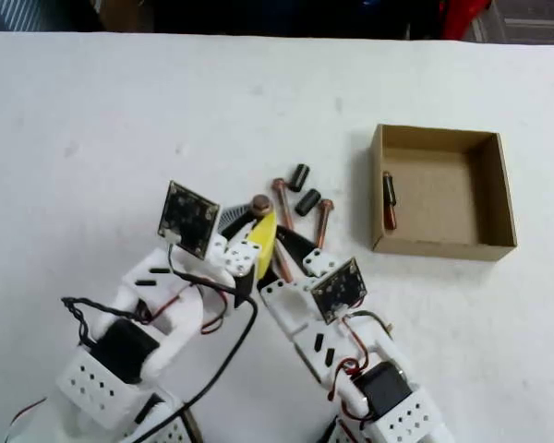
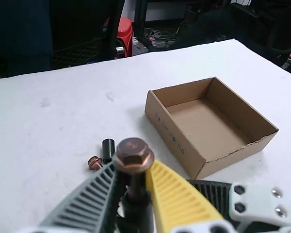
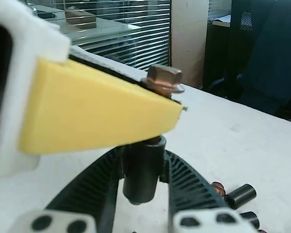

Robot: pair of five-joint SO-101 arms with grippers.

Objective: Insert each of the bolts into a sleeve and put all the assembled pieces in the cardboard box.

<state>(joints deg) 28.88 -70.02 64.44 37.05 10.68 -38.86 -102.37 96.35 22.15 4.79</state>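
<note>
The main risk sits at the centre of the table (image 1: 120, 111), where the two arms meet. The left gripper (image 2: 131, 171) is closed on the bolt (image 2: 133, 154). Its grey finger (image 2: 94, 194) and yellow finger (image 2: 172, 194) pinch the shank just under the hex head, which stands clear above them. If that pinch tilts the shank, the bolt may jam at the sleeve's mouth or slip out sideways.

Directly below, the right gripper (image 3: 144, 158) clamps the black sleeve (image 3: 143, 175) upright between its dark ribbed fingers. The sleeve's top touches the underside of the yellow finger, so how deep the shank has gone cannot be told. With the fingers this crowded, a push from either arm could lever the sleeve out of its hold, and an early release could drop both parts.

To the right, two loose bolts (image 1: 282, 198) and two loose sleeves (image 1: 300, 173) lie near the grippers and could be knocked away by a careless sweep. Farther right, the cardboard box (image 1: 434, 247) holds one assembled piece (image 1: 388, 198) against its near wall, well apart from the held pair.
</note>
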